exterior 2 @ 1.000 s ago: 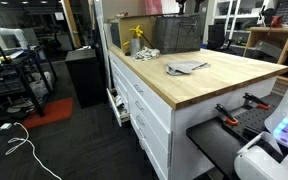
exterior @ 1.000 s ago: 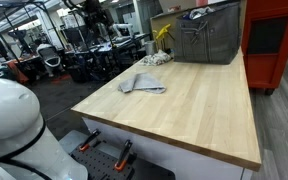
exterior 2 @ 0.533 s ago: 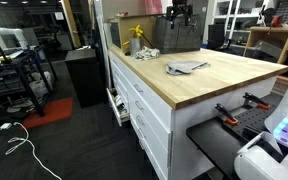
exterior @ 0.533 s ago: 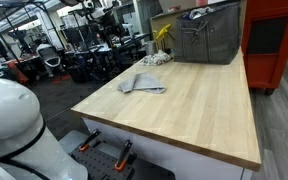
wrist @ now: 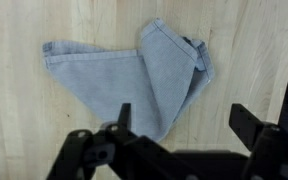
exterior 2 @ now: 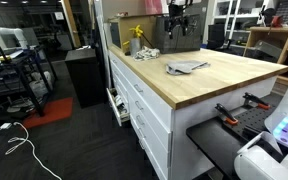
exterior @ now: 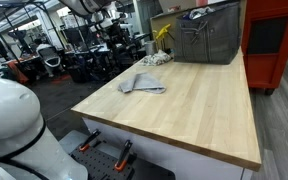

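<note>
Grey cloth (wrist: 134, 80) on wooden workshop worktop (exterior: 196, 112)

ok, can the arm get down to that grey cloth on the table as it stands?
Probably yes. The jaws hang open above the grey cloth, which lies folded flat on the wooden table, and the wrist view shows nothing between them. The grey bin stands apart.

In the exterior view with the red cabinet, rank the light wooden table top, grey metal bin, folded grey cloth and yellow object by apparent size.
1. Light wooden table top
2. Grey metal bin, though it stands farther back
3. Folded grey cloth
4. Yellow object, far back beside the bin
</note>
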{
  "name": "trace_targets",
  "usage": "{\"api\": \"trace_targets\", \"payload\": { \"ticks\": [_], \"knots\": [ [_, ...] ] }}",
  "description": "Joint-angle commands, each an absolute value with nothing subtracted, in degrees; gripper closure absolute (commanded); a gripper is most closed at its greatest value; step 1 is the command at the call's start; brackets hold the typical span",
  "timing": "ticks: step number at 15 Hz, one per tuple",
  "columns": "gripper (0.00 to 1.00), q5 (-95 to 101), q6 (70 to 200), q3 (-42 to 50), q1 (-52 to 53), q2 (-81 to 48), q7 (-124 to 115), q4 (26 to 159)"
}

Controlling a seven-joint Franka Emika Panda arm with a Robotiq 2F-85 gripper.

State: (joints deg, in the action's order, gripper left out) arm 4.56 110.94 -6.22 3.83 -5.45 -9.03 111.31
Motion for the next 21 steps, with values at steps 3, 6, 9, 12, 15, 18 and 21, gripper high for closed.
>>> {"api": "trace_targets", "payload": {
  "ticks": [3,6,9,12,15,18,21],
  "knots": [
    [0.00,4.5,110.7,-5.6,4.5,-5.5,-9.0,111.0],
    [0.00,7.7,109.6,-5.7,5.5,-8.1,-13.4,107.4],
    [0.00,10.4,110.0,-5.8,7.0,-10.7,-18.4,106.1],
    [0.00,12.4,110.2,-5.6,8.3,-13.3,-20.6,105.5],
    [0.00,12.1,109.5,-5.1,8.7,-16.2,-20.5,104.5],
    [0.00,11.5,109.0,-4.4,8.6,-20.0,-19.6,102.6],
    [0.00,11.1,108.5,-3.7,8.7,-22.5,-18.9,101.6]
  ]
}}
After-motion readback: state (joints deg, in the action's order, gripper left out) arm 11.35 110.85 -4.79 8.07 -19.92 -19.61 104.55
